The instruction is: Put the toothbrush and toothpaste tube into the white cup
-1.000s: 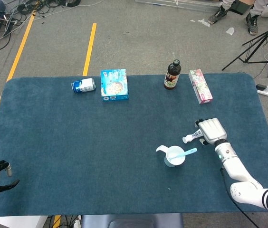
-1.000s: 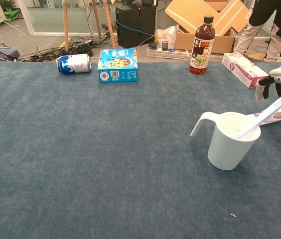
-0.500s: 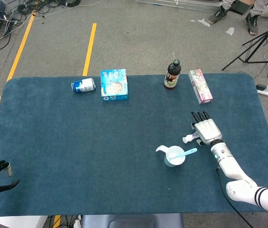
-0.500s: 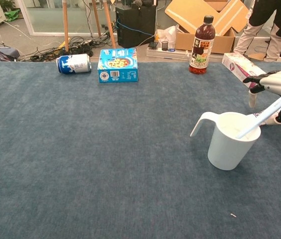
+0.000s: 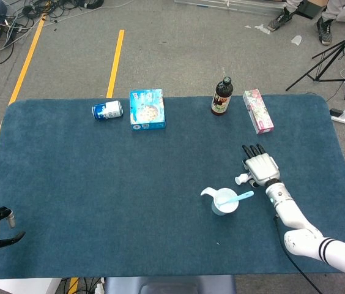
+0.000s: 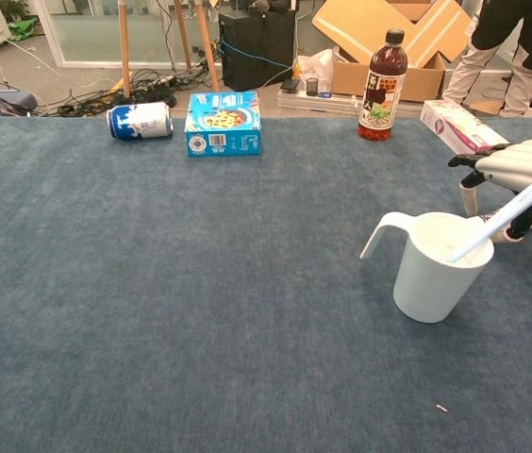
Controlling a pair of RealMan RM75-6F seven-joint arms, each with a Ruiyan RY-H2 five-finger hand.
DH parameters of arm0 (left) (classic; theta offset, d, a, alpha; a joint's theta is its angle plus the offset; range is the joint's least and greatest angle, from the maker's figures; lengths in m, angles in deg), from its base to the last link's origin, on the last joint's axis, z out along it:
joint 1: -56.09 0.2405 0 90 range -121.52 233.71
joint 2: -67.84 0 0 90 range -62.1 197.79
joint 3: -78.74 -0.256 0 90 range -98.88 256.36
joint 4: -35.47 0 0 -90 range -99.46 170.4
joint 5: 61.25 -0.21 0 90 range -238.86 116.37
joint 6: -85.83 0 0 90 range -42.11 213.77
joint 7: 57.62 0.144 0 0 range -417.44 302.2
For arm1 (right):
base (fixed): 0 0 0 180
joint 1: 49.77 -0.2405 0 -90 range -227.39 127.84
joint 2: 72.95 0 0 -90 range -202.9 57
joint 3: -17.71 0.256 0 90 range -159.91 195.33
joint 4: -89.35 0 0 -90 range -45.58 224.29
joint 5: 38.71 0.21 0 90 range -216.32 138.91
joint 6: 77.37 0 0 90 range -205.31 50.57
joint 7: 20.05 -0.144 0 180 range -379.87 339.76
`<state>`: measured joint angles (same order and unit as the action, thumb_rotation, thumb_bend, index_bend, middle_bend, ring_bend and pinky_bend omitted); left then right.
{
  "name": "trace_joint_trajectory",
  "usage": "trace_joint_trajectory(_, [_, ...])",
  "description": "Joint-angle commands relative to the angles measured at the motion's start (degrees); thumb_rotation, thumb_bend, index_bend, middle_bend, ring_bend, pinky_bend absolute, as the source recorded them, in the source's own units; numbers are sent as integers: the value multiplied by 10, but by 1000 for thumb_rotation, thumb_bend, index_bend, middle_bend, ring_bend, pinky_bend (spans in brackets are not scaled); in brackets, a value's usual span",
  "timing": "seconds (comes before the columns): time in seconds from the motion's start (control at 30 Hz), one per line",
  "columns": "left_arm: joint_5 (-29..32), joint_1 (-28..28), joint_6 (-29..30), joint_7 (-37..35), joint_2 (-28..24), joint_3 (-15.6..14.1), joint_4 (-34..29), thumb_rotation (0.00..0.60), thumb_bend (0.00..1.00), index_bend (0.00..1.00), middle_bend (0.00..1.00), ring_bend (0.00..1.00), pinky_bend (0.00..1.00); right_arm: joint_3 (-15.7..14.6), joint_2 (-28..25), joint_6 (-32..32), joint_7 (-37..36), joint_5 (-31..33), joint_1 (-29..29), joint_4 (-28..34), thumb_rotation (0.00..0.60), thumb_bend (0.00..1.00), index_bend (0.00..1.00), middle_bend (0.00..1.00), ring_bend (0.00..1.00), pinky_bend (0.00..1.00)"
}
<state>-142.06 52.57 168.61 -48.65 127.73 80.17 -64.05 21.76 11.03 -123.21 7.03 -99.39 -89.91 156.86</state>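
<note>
Now right hand point(image 5: 260, 166) over toothpaste tube point(image 5: 244, 178), toothbrush point(image 6: 499, 220) in white cup point(image 6: 433, 267)

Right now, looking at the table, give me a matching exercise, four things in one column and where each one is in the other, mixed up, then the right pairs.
Things:
1. toothbrush
2. toothpaste tube
3. blue can
4. dark bottle

Places or states:
A. lying on its side at the far edge, left of the blue box
B. standing upright beside the pink box
C. leaning in the white cup
D. on the cloth under the right hand

Pairs: 1-C, 2-D, 3-A, 4-B
</note>
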Motion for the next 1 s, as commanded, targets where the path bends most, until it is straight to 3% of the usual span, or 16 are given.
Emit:
trace_joint_trajectory(0.03, [0,0,0,-1,-1,0,0,600,2,659,544,437,409,1,4,2,4,3,-2,-4,600,148,478,0,0,0])
trace_joint_trajectory(0.47, [-1,0,0,-3,-2,0,-1,600,2,659,544,437,409,2,14,-1,16,15,-1,-15,600,207,640,21,0,0])
trace_joint_trajectory(0.77, [-1,0,0,-2,-1,-1,-1,600,2,659,544,437,409,5,5,-14,6,9,7,-6,600,216,657,34,0,0])
trace_joint_trajectory(1.0, [-1,0,-1,-1,-1,-1,-1,600,2,659,544,437,409,14,-28,-40,-31,-12,20,38,600,216,657,34,0,0])
